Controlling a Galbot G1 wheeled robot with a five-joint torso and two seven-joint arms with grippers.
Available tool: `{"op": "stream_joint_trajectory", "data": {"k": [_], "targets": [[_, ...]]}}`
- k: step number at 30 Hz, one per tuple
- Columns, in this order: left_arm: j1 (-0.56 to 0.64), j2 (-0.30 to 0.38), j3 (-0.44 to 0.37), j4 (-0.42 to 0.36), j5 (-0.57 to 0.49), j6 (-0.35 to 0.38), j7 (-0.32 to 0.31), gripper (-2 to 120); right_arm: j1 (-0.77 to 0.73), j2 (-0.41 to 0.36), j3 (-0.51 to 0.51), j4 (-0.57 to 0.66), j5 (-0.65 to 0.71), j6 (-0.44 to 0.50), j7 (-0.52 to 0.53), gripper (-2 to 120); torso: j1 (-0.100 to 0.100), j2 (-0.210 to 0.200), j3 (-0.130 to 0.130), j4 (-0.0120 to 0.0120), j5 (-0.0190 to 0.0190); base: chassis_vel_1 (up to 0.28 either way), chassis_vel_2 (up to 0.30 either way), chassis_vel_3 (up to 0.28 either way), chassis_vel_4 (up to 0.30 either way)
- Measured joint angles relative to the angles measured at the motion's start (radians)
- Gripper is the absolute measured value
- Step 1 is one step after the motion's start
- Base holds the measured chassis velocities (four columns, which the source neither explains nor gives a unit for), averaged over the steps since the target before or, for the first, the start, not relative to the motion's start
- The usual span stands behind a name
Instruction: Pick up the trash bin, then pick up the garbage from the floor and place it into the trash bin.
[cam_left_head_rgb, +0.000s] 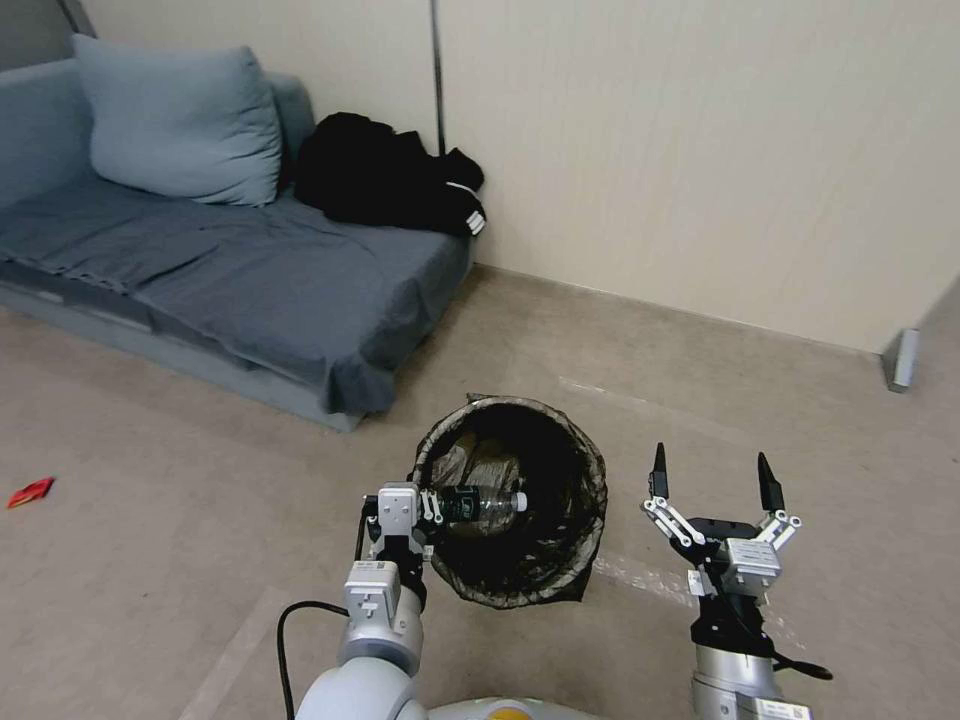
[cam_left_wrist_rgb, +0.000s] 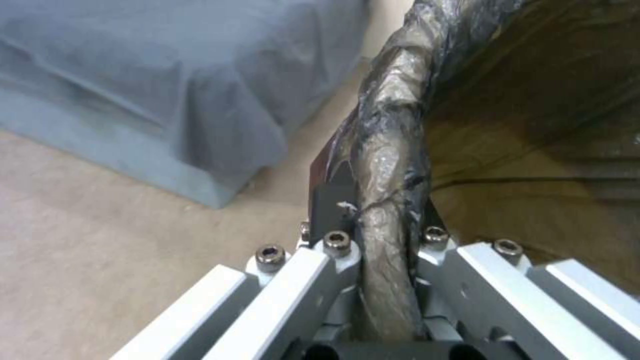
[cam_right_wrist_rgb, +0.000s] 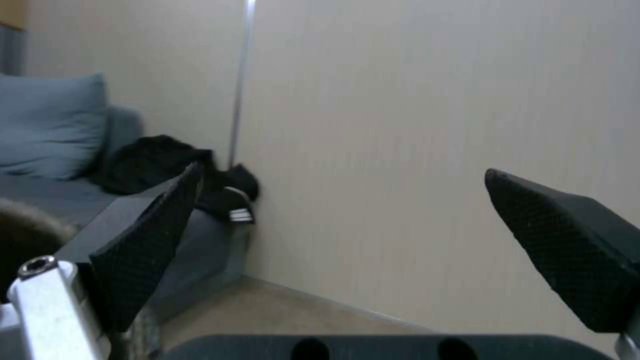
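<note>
Left gripper (cam_left_head_rgb: 432, 507) clamped on trash bin (cam_left_head_rgb: 560, 570) rim, bottle (cam_left_head_rgb: 485, 503) inside. Right gripper (cam_left_head_rgb: 714, 480) spread wide, empty, beside bin. Red wrapper (cam_left_head_rgb: 30, 491) on floor (cam_left_head_rgb: 150, 560).

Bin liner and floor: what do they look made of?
The liner over the trash bin rim, clamped by the left gripper, looks like thin glossy dark plastic film: crinkled, with shiny highlights. The floor looks like matte beige short-pile carpet, probably.
</note>
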Motion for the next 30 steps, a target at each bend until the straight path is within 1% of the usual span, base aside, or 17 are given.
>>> {"op": "stream_joint_trajectory", "data": {"k": [2, 6, 12, 23, 30], "targets": [[0.0, 0.0, -0.002, 0.0, 0.0, 0.002, 0.0, 0, 0.0, -0.014, 0.001, -0.006, 0.0, 0.002, -0.035, 100, 0.0, 0.0, 0.0, 0.0, 0.0, 0.079, 0.096, 0.088, 0.083], [-0.002, 0.0, -0.007, 0.0, 0.0, 0.005, 0.001, 0, 0.003, -0.016, -0.003, -0.017, 0.018, 0.002, -0.075, 100, 0.0, 0.0, 0.0, -0.0002, 0.0, 0.085, 0.095, 0.087, 0.096], [-0.002, 0.001, -0.013, 0.0, 0.002, 0.008, 0.0, 0, 0.007, -0.022, -0.002, -0.018, 0.044, -0.006, -0.104, 100, 0.0, 0.0, 0.0, 0.0, 0.0, 0.128, 0.12, 0.129, 0.128], [0.0, 0.003, -0.015, -0.001, 0.002, 0.009, 0.0, 0, 0.013, -0.025, -0.008, -0.01, 0.101, -0.016, -0.108, 100, 0.0, 0.0, 0.0, -0.0002, 0.0, 0.117, 0.133, 0.122, 0.115], [0.001, 0.004, -0.013, -0.003, 0.002, 0.009, 0.001, 0, 0.016, -0.027, -0.002, -0.011, 0.098, -0.011, -0.099, 100, 0.0, 0.0, 0.0, -0.0001, 0.0, 0.138, 0.115, 0.127, 0.132]]}}
